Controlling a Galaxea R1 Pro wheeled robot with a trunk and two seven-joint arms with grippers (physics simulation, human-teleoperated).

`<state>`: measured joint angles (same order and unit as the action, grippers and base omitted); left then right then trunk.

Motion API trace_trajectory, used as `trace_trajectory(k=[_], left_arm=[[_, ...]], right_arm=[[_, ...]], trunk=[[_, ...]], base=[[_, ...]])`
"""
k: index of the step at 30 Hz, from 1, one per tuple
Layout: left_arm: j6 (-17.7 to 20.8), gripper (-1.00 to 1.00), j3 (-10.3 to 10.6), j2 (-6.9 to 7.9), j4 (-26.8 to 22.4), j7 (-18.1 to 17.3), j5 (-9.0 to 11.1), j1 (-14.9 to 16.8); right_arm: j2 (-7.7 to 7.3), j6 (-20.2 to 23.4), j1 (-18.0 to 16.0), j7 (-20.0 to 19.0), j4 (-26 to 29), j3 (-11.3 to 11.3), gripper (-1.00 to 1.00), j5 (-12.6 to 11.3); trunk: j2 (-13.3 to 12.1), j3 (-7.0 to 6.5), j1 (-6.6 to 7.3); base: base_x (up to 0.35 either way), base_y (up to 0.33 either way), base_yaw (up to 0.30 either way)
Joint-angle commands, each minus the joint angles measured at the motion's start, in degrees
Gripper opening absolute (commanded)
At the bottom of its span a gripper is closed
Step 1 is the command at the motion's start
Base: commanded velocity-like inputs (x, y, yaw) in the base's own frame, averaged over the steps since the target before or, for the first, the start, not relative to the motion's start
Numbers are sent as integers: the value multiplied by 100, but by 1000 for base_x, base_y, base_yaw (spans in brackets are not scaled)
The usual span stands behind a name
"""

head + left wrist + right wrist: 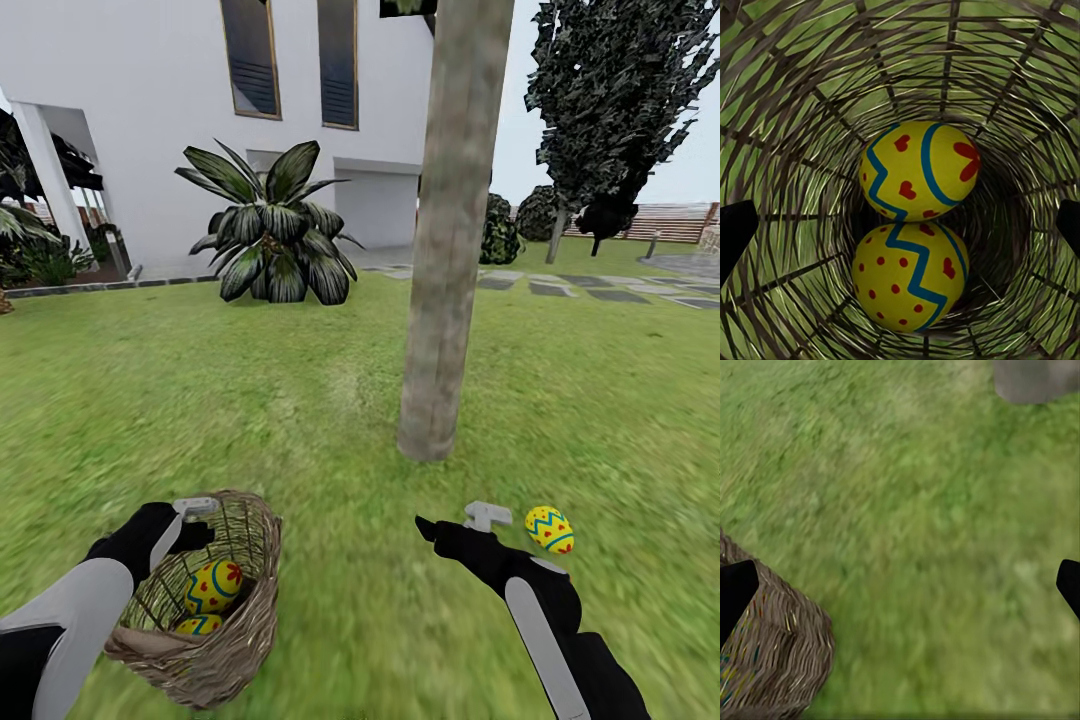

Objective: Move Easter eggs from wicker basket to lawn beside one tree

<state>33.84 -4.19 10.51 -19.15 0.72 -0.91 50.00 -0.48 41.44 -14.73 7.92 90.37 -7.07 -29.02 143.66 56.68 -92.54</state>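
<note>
The wicker basket sits tipped on the lawn at the lower left, its mouth toward my left arm. Two Easter eggs lie inside, one with red flowers and one beneath it. In the left wrist view the flowered egg rests against a red-dotted egg. My left gripper hovers open at the rim, its fingers wide apart. A third egg lies on the grass just right of my open, empty right gripper. The tree rises just beyond that egg.
A broad-leaved plant grows by the white house at the back. Grey paving stones, dark cone trees and a slat fence stand at the far right. The right wrist view catches the basket's side and the trunk base.
</note>
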Motion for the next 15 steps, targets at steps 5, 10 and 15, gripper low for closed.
trace_trajectory(k=[5, 10, 15], left_arm=[[54, 100, -40, -15, -14, 39, -17, 1], [91, 100, -42, -3, -26, 2, -9, 1], [142, 100, -63, 15, -23, -20, -1, 1]], right_arm=[[-5, 14, -4, 60, 6, -13, 100, -60], [-5, 14, -4, 60, 6, -14, 100, -60], [-5, 14, -4, 60, 7, -14, 100, -60]], trunk=[[2, 6, 1], [2, 6, 1], [2, 6, 1]], base=[[0, 0, 0], [45, 0, 0], [52, 0, 0]])
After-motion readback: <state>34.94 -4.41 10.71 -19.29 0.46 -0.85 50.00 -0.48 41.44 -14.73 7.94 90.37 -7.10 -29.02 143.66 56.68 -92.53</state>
